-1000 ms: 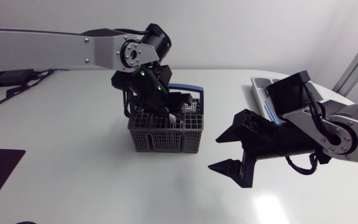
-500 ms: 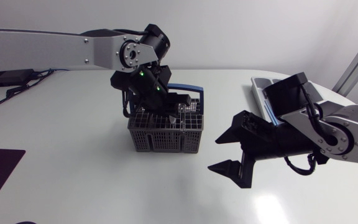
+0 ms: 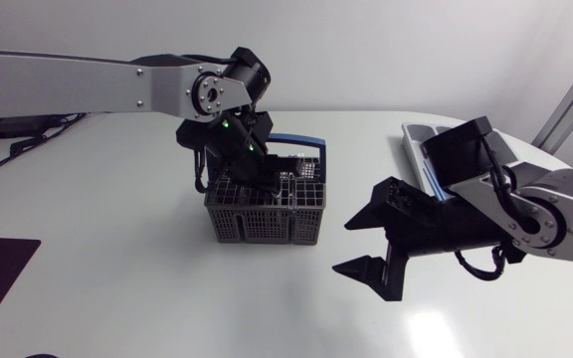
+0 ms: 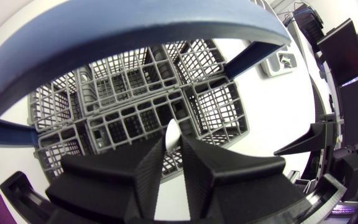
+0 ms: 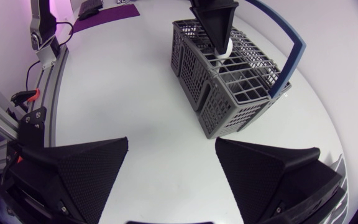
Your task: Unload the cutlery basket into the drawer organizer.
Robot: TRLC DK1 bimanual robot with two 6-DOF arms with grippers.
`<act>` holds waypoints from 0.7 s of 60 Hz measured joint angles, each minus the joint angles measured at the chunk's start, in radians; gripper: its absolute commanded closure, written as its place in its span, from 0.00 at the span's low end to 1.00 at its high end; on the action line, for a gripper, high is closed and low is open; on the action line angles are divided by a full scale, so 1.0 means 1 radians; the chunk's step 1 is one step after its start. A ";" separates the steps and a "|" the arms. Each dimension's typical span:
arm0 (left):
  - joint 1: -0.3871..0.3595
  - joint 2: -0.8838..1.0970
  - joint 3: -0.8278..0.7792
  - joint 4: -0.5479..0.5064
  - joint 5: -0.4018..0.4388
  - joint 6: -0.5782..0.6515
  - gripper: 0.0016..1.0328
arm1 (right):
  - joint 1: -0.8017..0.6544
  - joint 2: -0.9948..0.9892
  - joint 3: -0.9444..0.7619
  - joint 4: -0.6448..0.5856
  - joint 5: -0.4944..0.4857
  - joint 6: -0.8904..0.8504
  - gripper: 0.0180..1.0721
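Inside the basket (image 3: 262, 225), a white cutlery handle (image 4: 173, 132) tight between the left fingers (image 4: 213, 168); right fingers (image 5: 82, 168) wide apart.

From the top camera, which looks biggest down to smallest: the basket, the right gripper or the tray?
1. The basket and the right gripper: the gripper looks the bigger of the two.
2. The tray: smallest showing, but the right arm hides most of it.
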 measured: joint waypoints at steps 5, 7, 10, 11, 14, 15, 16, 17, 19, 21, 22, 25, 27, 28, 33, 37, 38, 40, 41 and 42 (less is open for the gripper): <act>0.000 0.000 -0.001 0.003 0.000 0.002 0.89 | 0.000 0.000 -0.006 0.006 0.000 0.000 0.04; 0.000 0.000 -0.001 0.006 0.001 0.003 0.89 | 0.000 0.000 -0.008 0.006 0.000 0.000 0.04; 0.000 0.000 -0.001 0.008 0.001 0.003 0.91 | 0.000 0.000 -0.010 0.006 0.000 0.000 0.04; 0.000 0.000 -0.001 0.008 0.001 0.003 0.91 | 0.000 0.001 -0.010 0.007 0.000 0.000 0.04; 0.000 0.000 -0.001 0.012 0.002 0.005 0.91 | 0.000 0.001 -0.010 0.007 0.000 0.000 0.04; 0.000 0.000 -0.001 0.012 0.002 0.007 0.91 | 0.000 0.001 -0.010 0.007 0.000 0.000 0.04; 0.000 0.000 -0.001 0.013 0.003 0.007 0.91 | 0.000 0.001 -0.010 0.007 0.000 0.000 0.04; 0.000 0.000 -0.001 0.014 0.003 0.007 0.91 | 0.000 0.001 -0.010 0.007 0.000 0.000 0.04; 0.000 0.000 -0.001 0.014 0.003 0.007 0.91 | 0.000 0.003 -0.010 0.008 0.000 0.000 0.04; 0.000 0.000 -0.001 0.014 0.004 0.007 0.91 | 0.000 0.004 -0.010 0.009 0.000 0.000 0.04; 0.000 0.000 -0.001 0.014 0.003 0.007 0.91 | 0.000 0.005 -0.010 0.010 0.000 0.000 0.04; 0.001 -0.001 -0.001 0.014 0.004 0.007 0.91 | 0.000 0.005 -0.010 0.010 0.000 0.000 0.04; 0.001 -0.002 -0.001 0.015 0.004 0.007 0.91 | 0.000 0.005 -0.010 0.010 0.000 0.000 0.04; 0.002 -0.002 -0.001 0.015 0.005 0.007 0.91 | 0.000 0.005 -0.010 0.010 0.000 0.000 0.04; 0.008 -0.008 -0.005 0.015 0.026 0.007 0.91 | 0.000 0.005 -0.010 0.010 0.000 0.000 0.04; 0.014 -0.014 -0.006 0.014 0.040 0.007 0.91 | 0.000 0.005 -0.010 0.010 0.000 0.000 0.04; 0.014 -0.016 -0.006 0.014 0.049 0.007 0.91 | 0.000 0.005 -0.010 0.010 0.000 0.000 0.04; 0.019 -0.021 -0.006 0.014 0.056 0.007 0.91 | 0.000 0.005 -0.010 0.010 0.000 0.000 0.04; 0.019 -0.023 -0.006 0.014 0.060 0.007 0.91 | 0.000 0.005 -0.010 0.010 0.000 0.000 0.04; 0.019 -0.027 -0.006 0.014 0.066 0.007 0.92 | 0.000 0.005 -0.010 0.010 0.000 0.000 0.04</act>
